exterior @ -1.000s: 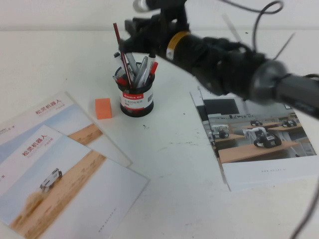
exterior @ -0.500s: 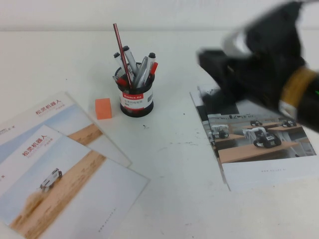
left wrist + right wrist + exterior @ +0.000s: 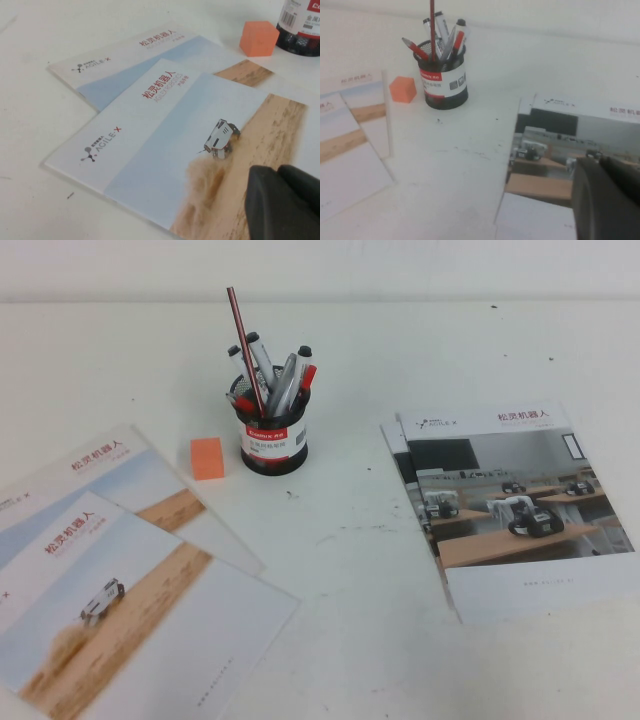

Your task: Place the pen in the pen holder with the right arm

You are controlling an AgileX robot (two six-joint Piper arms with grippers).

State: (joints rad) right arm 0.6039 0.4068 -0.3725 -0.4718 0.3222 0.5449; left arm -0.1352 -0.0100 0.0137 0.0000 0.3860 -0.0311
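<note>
The pen [image 3: 246, 352], a thin dark red stick, stands tilted in the pen holder [image 3: 273, 440] among thicker markers [image 3: 262, 358], its upper length rising well above them all. The black mesh cup sits on the white bench [image 3: 340, 540] just beside an orange block [image 3: 207, 457], with brochures [image 3: 120, 580] spread to its left and a booklet [image 3: 510, 505] to its right. The right tool [image 3: 607, 202] is clear of the cup and has drawn back from the booklet, its fingers pressed together on nothing. The left tool [image 3: 285, 202] hovers low above the brochures; it is shut. The pen looks light, stiff and smooth, likely to roll or slip; judged from here, its exposed upper shaft offers the only free place to pinch it.
</note>
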